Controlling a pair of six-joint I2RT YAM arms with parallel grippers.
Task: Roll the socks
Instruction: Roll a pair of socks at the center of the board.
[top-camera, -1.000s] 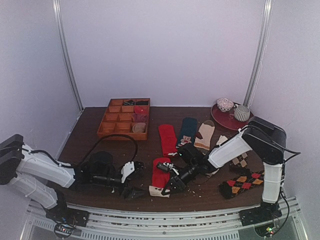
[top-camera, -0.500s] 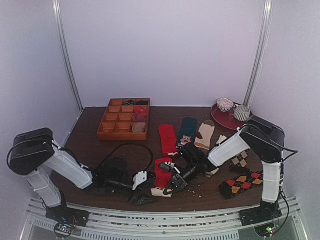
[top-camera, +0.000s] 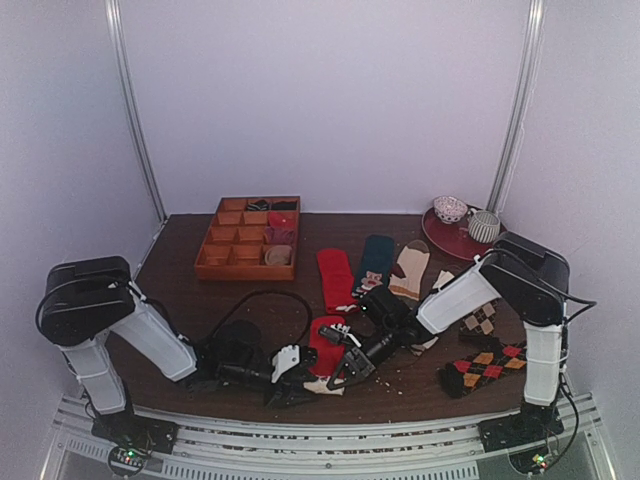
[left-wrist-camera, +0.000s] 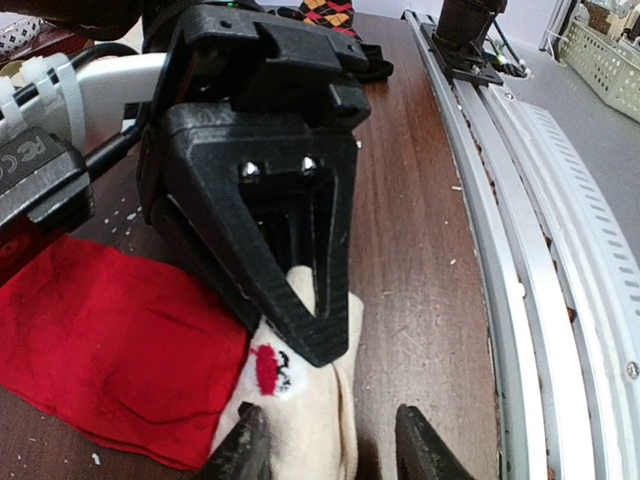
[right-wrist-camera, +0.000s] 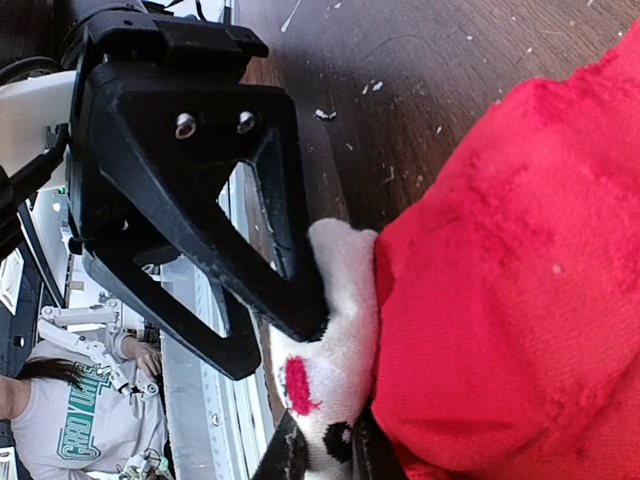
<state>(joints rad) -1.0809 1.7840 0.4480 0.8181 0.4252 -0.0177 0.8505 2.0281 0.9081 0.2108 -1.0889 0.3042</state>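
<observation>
Left wrist view of red sock (left-wrist-camera: 120, 350) lying flat near front edge of table (left-wrist-camera: 420, 200). Cream toe (left-wrist-camera: 310, 425) pinched by right gripper (left-wrist-camera: 318, 345), straddled by spread left gripper (left-wrist-camera: 330, 450). Probably start of roll; next, close left, curl toe over red body.

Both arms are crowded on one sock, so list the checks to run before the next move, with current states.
1. Grip: right end effector shut on cream end of red sock: ok.
2. Second arm: left end effector open: ok.
3. Cream end lies between the left fingers: ok.
4. Room between both end effectors: not ok, crowded.
5. Sock off the front rail: ok.
</observation>
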